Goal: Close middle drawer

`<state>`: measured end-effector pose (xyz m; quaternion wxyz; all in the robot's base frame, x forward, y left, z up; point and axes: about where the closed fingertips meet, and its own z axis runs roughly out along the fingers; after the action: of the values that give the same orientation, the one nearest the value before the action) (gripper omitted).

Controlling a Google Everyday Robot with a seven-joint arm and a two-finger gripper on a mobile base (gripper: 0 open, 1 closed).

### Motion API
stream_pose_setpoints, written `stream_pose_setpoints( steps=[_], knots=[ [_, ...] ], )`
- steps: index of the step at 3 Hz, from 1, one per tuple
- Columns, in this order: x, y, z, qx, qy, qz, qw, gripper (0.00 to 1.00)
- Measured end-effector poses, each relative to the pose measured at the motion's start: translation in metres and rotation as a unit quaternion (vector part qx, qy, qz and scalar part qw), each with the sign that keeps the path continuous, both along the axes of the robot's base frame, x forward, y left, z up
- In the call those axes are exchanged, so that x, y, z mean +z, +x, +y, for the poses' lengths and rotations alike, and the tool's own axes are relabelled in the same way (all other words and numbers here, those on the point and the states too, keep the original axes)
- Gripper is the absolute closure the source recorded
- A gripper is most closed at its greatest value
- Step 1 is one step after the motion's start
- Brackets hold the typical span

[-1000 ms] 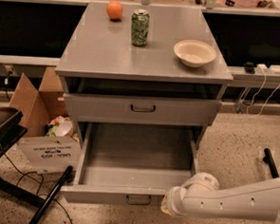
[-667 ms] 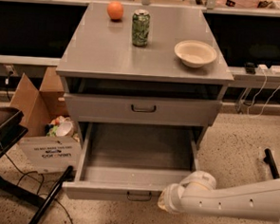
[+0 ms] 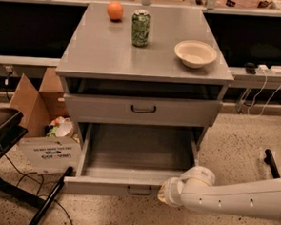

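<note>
Middle drawer (image 3: 138, 155) fully extended at 6 o'clock beneath table (image 3: 96, 49); gripper (image 3: 166, 193) at 5 o'clock beside its front panel, grip state cannot be told. Closing push not yet accomplished.

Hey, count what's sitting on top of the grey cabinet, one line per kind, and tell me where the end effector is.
Orange: 1
Green can: 1
Bowl: 1
Total: 3
The end effector is at the front of the open middle drawer, towards its right end.

Print on cardboard box (image 3: 45, 155) reads roughly 'corovan'.
</note>
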<state>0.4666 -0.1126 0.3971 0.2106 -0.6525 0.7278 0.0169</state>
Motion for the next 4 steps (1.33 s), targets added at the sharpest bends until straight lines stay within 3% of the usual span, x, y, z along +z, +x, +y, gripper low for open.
stream_pose_setpoints(
  steps=[2, 3, 4],
  knots=[
    [0.011, 0.029, 0.003, -0.004, -0.003, -0.028, 0.9996, 1.0],
    [0.011, 0.029, 0.003, -0.004, -0.003, -0.028, 0.9996, 1.0],
    [-0.005, 0.016, 0.005, -0.014, -0.001, -0.007, 0.9999, 1.0]
  ],
)
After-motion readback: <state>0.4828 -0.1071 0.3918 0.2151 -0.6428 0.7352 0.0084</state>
